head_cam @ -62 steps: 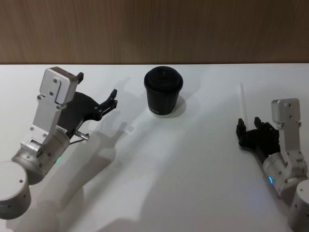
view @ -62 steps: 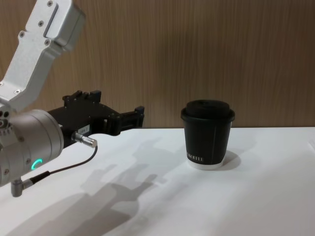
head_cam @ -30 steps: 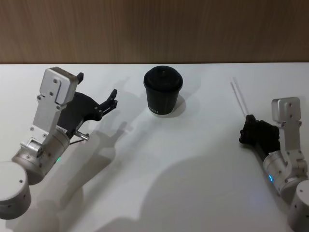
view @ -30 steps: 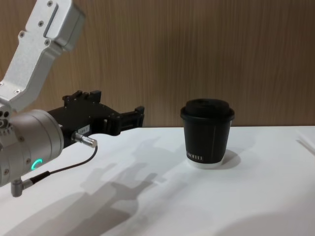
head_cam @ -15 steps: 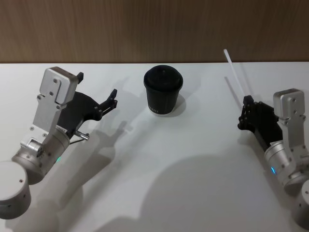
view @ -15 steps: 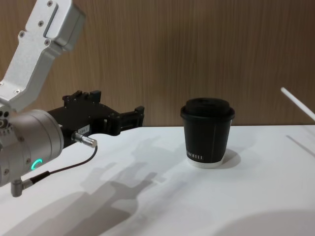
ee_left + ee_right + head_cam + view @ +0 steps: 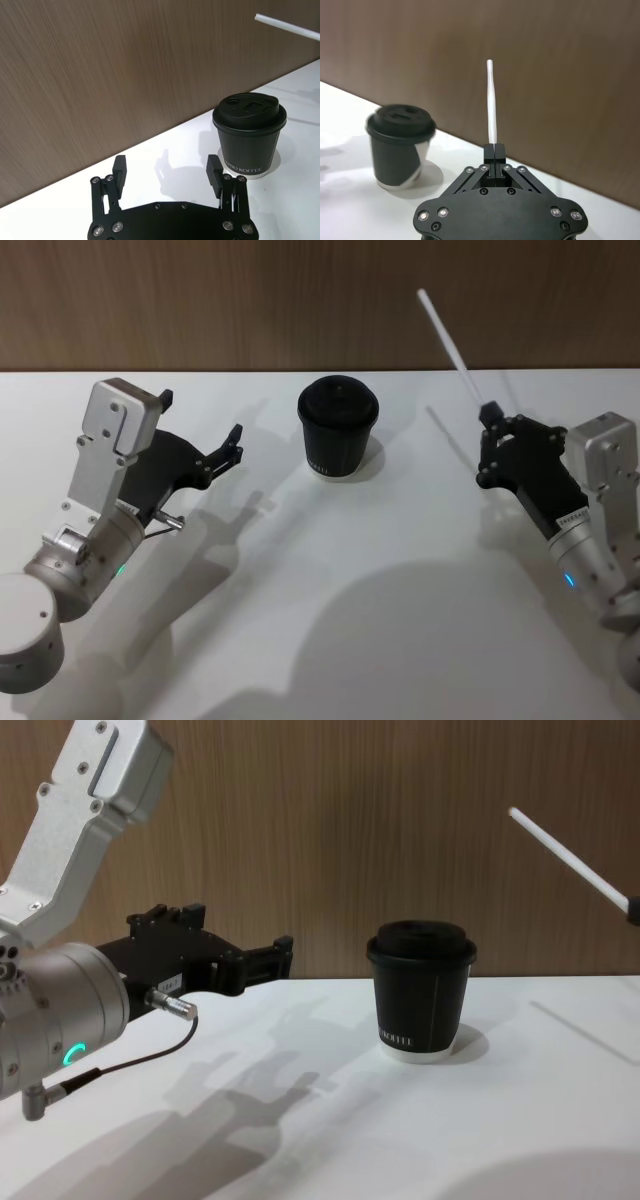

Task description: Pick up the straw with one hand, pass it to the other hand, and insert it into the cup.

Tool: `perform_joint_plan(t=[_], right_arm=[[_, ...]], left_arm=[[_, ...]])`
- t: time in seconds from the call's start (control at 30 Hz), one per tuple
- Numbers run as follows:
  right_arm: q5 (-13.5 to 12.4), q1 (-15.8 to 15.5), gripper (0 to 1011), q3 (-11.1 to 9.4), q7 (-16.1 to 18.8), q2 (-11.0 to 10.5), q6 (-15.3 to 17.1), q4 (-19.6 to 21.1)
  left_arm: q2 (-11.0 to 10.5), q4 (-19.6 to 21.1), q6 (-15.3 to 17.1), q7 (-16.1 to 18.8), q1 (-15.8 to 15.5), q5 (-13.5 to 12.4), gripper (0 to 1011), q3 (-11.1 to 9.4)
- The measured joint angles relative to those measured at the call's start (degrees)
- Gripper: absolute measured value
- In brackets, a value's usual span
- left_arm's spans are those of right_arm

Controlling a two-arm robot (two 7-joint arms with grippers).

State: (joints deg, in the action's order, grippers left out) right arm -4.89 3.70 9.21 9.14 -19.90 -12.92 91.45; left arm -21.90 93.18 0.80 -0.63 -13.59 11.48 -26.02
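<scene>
Since the last frame my right gripper (image 7: 489, 412) had lifted higher and nearer the small black lidded paper cup (image 7: 339, 430), fingers pinched tight on the lower end of the long thin white straw (image 7: 445, 335), which slanted up in the air right of the cup. My left gripper (image 7: 200, 418) hung left of the cup, spread wide, empty.

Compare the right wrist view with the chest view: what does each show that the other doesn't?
Right wrist view: the black right gripper shut on the end of the long thin white straw. Chest view: the black left gripper, open and empty. Both: the small black lidded paper cup, upright, and the straw, raised clear of it.
</scene>
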Motion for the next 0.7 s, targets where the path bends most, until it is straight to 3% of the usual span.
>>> perform_joint_plan(t=[0.33, 0.7], right_arm=[[-1.83, 0.7, 5, 1.13, 6.72, -2.56, -4.71, 1.34], [-5.76, 2.19, 5, 2.77, 15.42, -5.52, -8.8, 2.41]], left_arm=[[0.0, 0.0, 0.0, 0.0, 0.0, 0.0, 1003, 0.0], [0.0, 0.0, 0.0, 0.0, 0.0, 0.0, 1003, 0.0]])
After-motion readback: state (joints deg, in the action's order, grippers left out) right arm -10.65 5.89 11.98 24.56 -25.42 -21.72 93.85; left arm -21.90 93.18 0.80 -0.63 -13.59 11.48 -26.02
